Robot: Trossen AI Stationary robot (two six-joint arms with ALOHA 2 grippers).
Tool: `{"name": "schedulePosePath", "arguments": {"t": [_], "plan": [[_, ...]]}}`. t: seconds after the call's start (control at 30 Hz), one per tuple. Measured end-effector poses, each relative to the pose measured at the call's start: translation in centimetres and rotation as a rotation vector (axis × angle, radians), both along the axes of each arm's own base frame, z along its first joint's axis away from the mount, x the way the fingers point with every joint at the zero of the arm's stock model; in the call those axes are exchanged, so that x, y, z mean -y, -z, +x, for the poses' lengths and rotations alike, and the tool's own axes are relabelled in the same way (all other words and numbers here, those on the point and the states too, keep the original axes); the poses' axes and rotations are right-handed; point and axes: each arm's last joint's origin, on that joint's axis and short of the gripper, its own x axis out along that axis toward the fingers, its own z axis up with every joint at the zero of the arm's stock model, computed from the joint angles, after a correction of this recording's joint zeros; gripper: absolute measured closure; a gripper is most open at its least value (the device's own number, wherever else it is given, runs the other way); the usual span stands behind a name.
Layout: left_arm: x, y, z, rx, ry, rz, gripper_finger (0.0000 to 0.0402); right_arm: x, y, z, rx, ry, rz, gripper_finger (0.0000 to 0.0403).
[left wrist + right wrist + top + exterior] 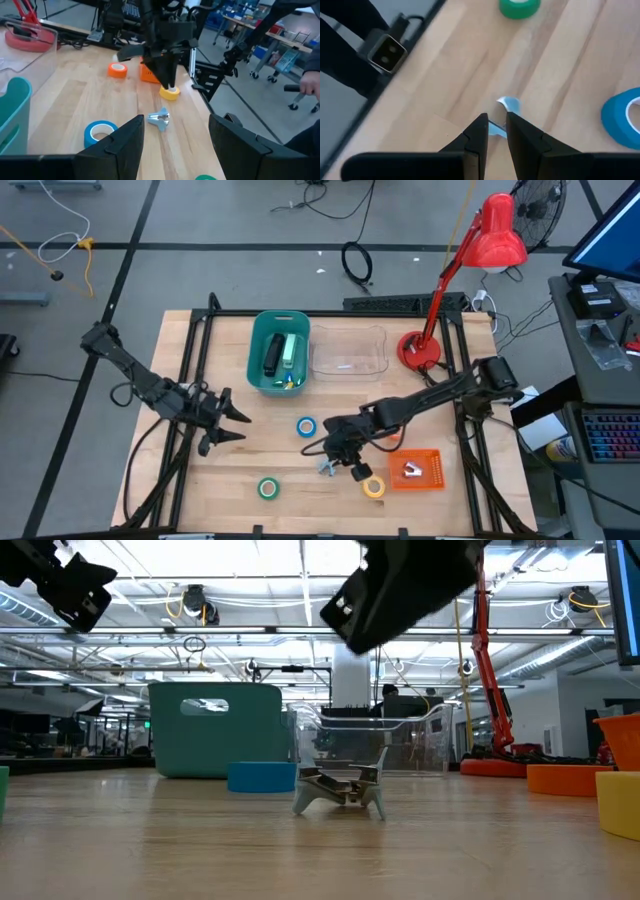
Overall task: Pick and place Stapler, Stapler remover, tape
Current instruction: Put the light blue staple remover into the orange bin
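A metal staple remover (328, 467) stands on its prongs on the table, and also shows in the low view (340, 790). My right gripper (347, 461) hangs slightly open well above it, pointing down, touching nothing; the remover shows past its fingertips (508, 104). My left gripper (228, 428) waits open and empty at the table's left. Blue tape (306, 426), green tape (268, 488), yellow tape (374, 486) and orange-red tape (117, 70) lie flat on the table. A black and a green stapler (280, 352) lie in the teal bin (257, 340).
A clear plastic container (348, 350) stands right of the teal bin. An orange tray (428, 470) sits near the table's front right. A red desk lamp (420, 350) stands at the back right. The blue tape lies between the two grippers.
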Motion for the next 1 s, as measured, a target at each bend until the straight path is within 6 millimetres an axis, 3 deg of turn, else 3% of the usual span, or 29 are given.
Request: {"name": "schedulePosePath", "arguments": {"t": [0.13,0.37,0.7,1.0], "plan": [[0.0,0.0,0.0,0.000,0.001,-0.001,0.0176,0.8,0.7,0.6,0.012,-0.006,-0.022,0.0339],[0.0,0.0,0.0,-0.003,-0.001,-0.011,0.0176,0.8,0.3,1.2,0.143,-0.098,-0.074,0.0339],[0.0,-0.1,0.0,-0.002,-0.013,-0.070,0.0176,0.4,0.6,0.6,0.148,-0.285,-0.083,0.0337],[-0.4,-0.1,0.3,-0.005,-0.052,-0.087,0.0176,-0.4,1.0,-0.1,0.194,-0.432,-0.224,0.0271]]}}
